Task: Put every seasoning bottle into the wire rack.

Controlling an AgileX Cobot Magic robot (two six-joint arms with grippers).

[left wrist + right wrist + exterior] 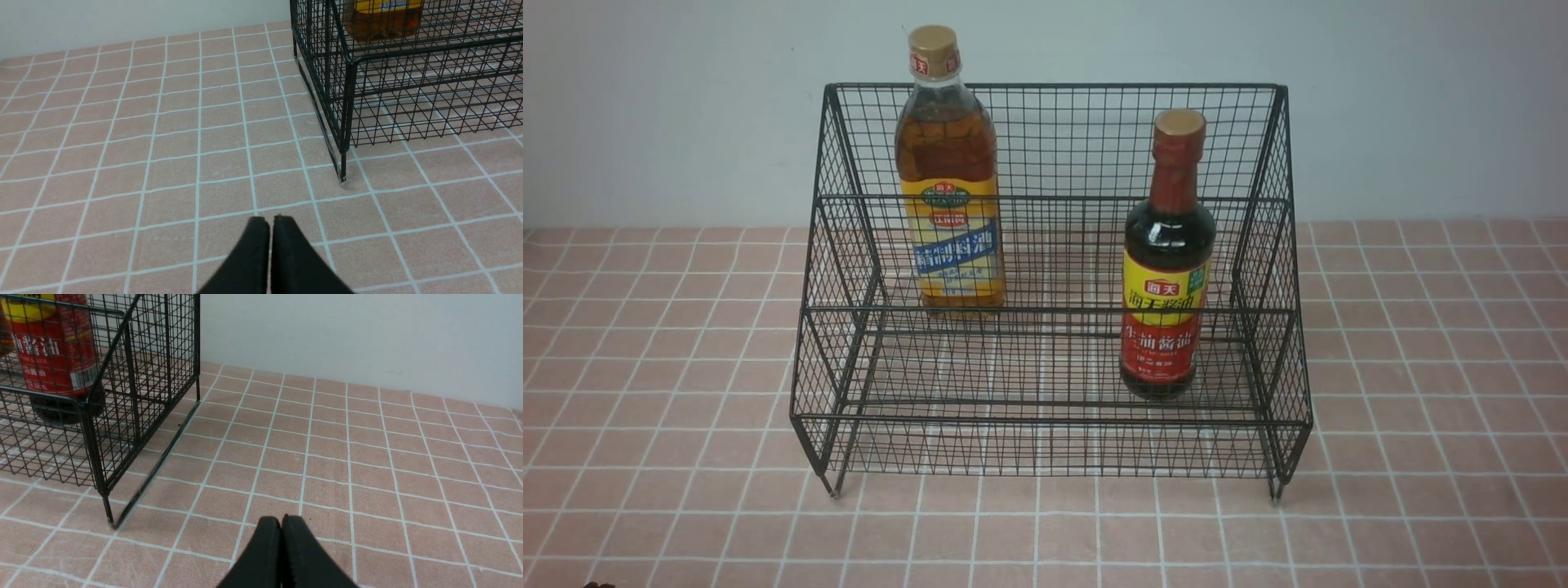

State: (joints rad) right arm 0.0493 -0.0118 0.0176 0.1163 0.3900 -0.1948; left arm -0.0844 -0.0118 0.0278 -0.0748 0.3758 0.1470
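The black wire rack (1054,327) stands in the middle of the tiled table. The clear amber bottle (949,175) with gold cap stands upright on its upper tier at the left. The dark bottle (1166,261) with red-brown neck stands upright on the lower tier at the right. Only a dark tip of my left gripper shows in the front view. My left gripper (271,222) is shut and empty, low over the tiles, before the rack's left front leg (343,173); the amber bottle's base (382,20) shows there. My right gripper (281,520) is shut and empty, right of the rack (122,396), with the dark bottle (57,355) inside.
A pink tiled tabletop (1421,408) with white grout lines surrounds the rack. A plain pale wall (686,106) runs behind it. The rack rests on short legs (109,516) just off the tiles.
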